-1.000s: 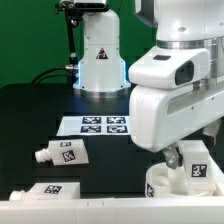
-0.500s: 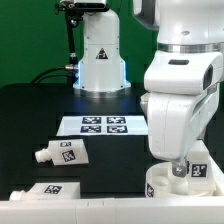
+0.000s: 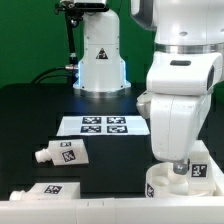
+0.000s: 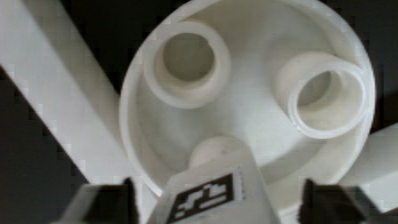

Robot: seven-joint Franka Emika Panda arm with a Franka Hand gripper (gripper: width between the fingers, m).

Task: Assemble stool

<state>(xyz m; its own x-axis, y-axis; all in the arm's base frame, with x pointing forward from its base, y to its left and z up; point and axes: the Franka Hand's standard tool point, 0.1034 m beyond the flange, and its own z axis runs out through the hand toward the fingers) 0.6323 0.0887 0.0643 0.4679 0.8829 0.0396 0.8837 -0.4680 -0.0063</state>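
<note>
The round white stool seat (image 4: 214, 90) lies under my gripper with two raised ring sockets facing up. In the exterior view the seat (image 3: 160, 185) sits at the front right. A chunky white leg with a square tag (image 4: 214, 195) stands on the seat between my fingers (image 4: 111, 205), which do not yet press against its two sides. My gripper (image 4: 222, 205) is closing on this leg, and in the exterior view (image 3: 182, 168) it points straight down, with the leg's tag (image 3: 200, 171) just beside it. Two more tagged legs (image 3: 62, 153) (image 3: 50, 190) lie loose at the front left.
The marker board (image 3: 105, 125) lies flat in the middle of the black table. The white robot base (image 3: 100, 55) stands behind it. A white ledge (image 3: 90, 202) runs along the front edge, with one loose leg resting against it.
The hand has turned about its vertical axis over the seat since a second ago, then held still. The loose legs have not moved.
</note>
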